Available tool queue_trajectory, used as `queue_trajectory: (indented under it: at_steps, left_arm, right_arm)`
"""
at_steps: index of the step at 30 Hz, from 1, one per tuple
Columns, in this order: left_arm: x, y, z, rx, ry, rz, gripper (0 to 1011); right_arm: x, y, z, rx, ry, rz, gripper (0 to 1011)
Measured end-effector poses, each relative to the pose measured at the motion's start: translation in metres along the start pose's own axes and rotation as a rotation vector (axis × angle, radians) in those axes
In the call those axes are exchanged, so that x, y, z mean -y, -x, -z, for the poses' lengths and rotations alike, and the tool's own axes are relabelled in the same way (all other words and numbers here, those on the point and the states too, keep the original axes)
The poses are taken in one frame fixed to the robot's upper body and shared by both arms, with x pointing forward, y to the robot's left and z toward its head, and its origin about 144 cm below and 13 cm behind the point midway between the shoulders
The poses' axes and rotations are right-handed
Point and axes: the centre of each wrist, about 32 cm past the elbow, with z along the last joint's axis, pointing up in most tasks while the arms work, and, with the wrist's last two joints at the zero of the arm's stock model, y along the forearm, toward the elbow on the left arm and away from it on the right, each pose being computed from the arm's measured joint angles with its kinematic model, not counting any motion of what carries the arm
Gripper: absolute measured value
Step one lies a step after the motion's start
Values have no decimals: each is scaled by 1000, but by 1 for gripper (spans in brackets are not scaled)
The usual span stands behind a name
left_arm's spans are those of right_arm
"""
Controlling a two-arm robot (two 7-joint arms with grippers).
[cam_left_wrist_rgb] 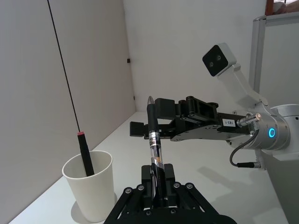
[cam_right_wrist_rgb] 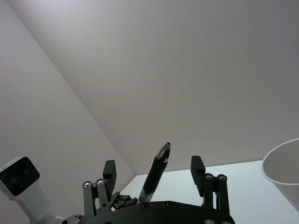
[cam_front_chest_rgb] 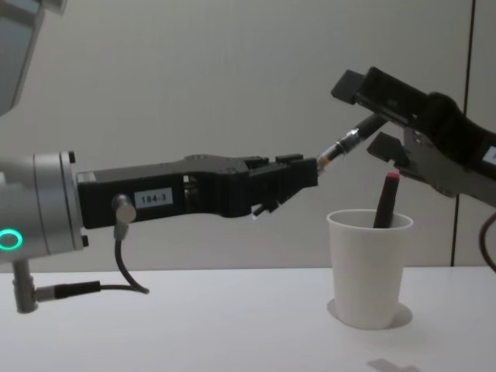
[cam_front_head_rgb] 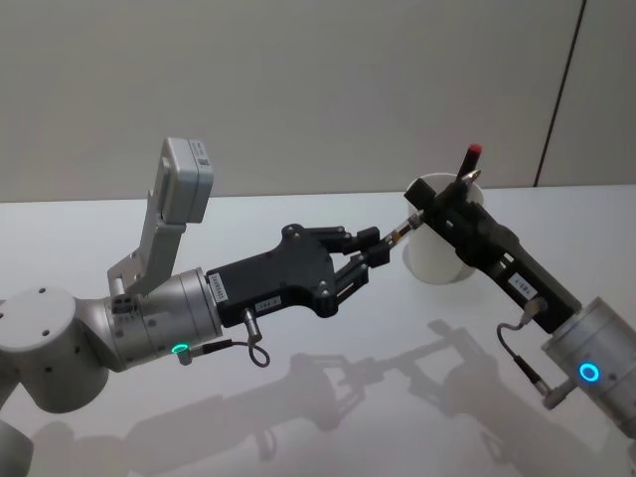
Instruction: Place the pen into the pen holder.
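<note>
Chest view: pen [cam_front_chest_rgb: 343, 144] held in mid-air, higher than the pen holder [cam_front_chest_rgb: 369, 271].
I read the left gripper [cam_front_chest_rgb: 310, 172] clamped on the pen's end; right gripper [cam_front_chest_rgb: 369, 116] spread apart around its tip.

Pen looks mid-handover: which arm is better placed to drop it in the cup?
Right, likely: the right gripper is open around the pen above the pen holder; the left gripper grips it farther off.

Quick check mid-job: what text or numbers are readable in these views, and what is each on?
"184-3": white label on the left gripper.
Sticker on the right gripper: too blurred to read.
Print on the pen barrel: too small to read.
</note>
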Motion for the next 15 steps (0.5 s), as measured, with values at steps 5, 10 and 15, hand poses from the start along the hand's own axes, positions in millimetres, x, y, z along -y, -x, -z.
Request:
queue_trajectory:
  at_steps: [5,10,15]
  left_arm:
    - [0,0,0,0,0,0,161]
    - [0,0,0,0,0,0,161]
    - [0,0,0,0,0,0,161]
  right_arm:
    - [1,0,0,-3,-4,-1,1001]
    - [2,1,1,-5,-8,-1,915]
    - [3,1,1,-7,-10,-2,787]
